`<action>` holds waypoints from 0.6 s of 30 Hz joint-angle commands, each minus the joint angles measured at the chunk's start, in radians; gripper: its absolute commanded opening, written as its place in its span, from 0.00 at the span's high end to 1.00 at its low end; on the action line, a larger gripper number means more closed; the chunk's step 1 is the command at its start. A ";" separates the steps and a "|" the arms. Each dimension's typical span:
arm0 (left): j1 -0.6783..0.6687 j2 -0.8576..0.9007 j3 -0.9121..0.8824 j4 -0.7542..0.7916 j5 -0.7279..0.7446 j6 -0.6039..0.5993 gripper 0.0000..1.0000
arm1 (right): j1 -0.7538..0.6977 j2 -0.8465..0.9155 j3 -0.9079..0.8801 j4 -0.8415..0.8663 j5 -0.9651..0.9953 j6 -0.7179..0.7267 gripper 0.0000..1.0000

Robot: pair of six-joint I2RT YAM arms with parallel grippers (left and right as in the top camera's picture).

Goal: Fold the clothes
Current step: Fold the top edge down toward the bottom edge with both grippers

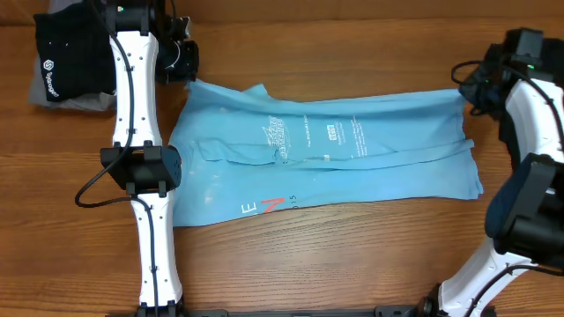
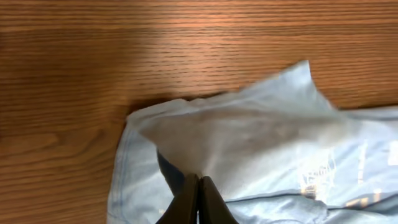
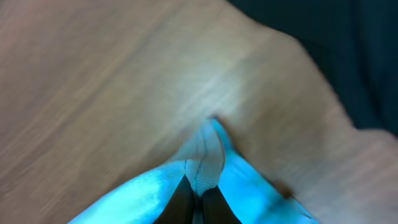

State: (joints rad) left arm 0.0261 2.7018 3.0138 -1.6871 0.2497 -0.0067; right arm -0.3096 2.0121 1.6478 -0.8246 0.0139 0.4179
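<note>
- The left claw (image 1: pixel 182 60) is clamped shut on the 10 o'clock corner of a light blue T-shirt (image 1: pixel 352 167). In the left wrist view its claw (image 2: pixel 199 182) pinches a peak of pale fabric raised off the shirt (image 2: pixel 273 143).
- The right claw (image 1: pixel 472 90) is closed on the shirt's 2 o'clock corner. In the blurred right wrist view a small bunch of blue cloth (image 3: pixel 208 152) sits nipped at the tip of the claw (image 3: pixel 199 190).
- The T-shirt lies lengthwise across the middle of the wooden table (image 1: pixel 352 35), running from 9 o'clock to 3 o'clock in the overhead view. It is lifted off the table along its far side, with creases and a narrow folded band running along its length.
- White printed text (image 1: pixel 304 136) sits near the shirt's centre, toward 11 o'clock. Red-and-white lettering (image 1: pixel 264 208) shows along the 7 o'clock edge.
- A black garment (image 1: pixel 70 48) with a small white logo is piled at the table's 10 o'clock corner, on top of a grey garment (image 1: pixel 62 101). Both lie apart from the blue shirt, beyond the left arm.
- The left arm reaches from 7 o'clock up to the shirt's corner. The right arm curves in from 4 o'clock.
</note>
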 commanded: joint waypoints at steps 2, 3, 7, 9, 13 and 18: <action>-0.004 -0.062 0.028 -0.003 0.040 -0.019 0.96 | -0.039 -0.072 0.024 -0.045 0.008 0.023 0.96; -0.006 -0.075 0.027 -0.003 0.040 -0.020 0.96 | -0.040 -0.077 0.024 -0.055 0.008 0.023 0.96; -0.027 -0.147 -0.010 -0.003 0.040 -0.025 0.96 | -0.039 -0.097 0.024 -0.107 0.003 -0.006 0.96; -0.039 -0.183 -0.053 -0.003 0.040 -0.028 0.96 | -0.039 -0.099 0.024 -0.138 0.003 -0.006 0.96; -0.060 -0.297 -0.238 -0.003 0.023 -0.028 0.96 | -0.039 -0.099 0.024 -0.190 0.003 -0.006 0.96; -0.060 -0.444 -0.505 -0.003 -0.017 -0.027 0.96 | -0.039 -0.100 0.024 -0.200 -0.002 -0.006 0.96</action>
State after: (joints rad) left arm -0.0402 2.3363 2.6205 -1.6878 0.2588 -0.0242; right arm -0.3489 1.9511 1.6485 -1.0237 0.0074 0.4175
